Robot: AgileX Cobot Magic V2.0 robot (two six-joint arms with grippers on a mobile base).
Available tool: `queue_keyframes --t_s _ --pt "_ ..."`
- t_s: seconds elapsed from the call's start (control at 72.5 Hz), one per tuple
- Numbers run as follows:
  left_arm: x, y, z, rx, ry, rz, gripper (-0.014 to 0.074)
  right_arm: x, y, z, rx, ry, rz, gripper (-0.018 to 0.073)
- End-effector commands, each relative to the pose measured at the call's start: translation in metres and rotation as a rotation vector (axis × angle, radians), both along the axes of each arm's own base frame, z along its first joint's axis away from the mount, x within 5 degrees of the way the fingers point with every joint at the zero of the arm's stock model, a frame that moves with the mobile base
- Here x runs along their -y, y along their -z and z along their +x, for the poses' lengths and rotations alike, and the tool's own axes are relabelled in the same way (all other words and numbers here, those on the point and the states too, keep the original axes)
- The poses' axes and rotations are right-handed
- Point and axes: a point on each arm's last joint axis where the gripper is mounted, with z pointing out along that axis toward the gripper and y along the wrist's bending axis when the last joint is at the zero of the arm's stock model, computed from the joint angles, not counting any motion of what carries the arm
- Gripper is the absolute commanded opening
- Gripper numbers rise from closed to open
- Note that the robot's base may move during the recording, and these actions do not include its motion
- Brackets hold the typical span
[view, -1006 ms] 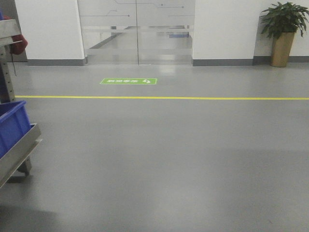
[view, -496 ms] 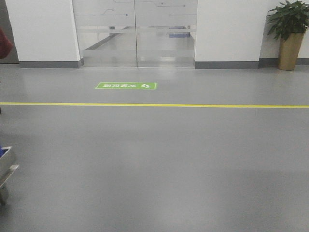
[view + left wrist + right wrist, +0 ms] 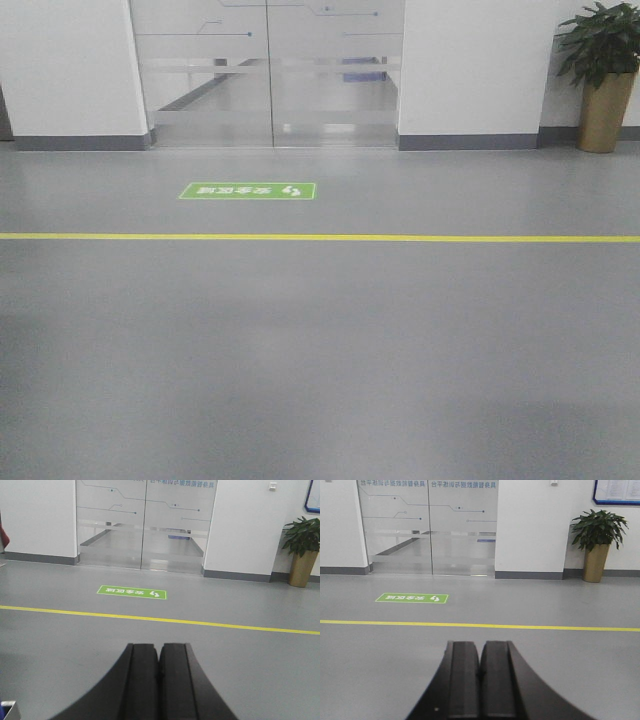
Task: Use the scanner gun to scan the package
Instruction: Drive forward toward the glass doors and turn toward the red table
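Plainly, the left gripper (image 3: pixel 159 652) and right gripper (image 3: pixel 480 652) are both clenched, fingers touching, over grey floor (image 3: pixel 320 380) facing a yellow line (image 3: pixel 320 238), green floor sign (image 3: pixel 248 190) and glass doors (image 3: pixel 268 75).

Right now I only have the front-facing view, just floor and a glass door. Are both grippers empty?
Observer: The left gripper is shut, holding nothing.
Operator: And the right one?
Observer: The right gripper is shut and empty too.
Operator: Any package or scanner gun on the wrist views?
Observer: Neither. The left wrist view adds a small blue-and-white edge at its bottom left corner; I can't tell what it is.
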Motion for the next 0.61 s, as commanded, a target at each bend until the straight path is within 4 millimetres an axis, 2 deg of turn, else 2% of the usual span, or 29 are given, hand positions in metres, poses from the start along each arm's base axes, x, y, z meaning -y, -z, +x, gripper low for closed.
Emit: queue_keyframes --t_s 0.0,0.593 --pt "0.0004 -0.0022 -0.0005 0.018 0.007 0.006 -0.0111 0.0002 -0.0017 -0.0003 0.017 0.004 -0.013 -0.0168" --pt "0.0003 -0.0022 -0.0005 0.018 0.005 0.006 -0.0111 0.0002 -0.0017 -0.0003 0.017 0.004 -0.013 -0.0168"
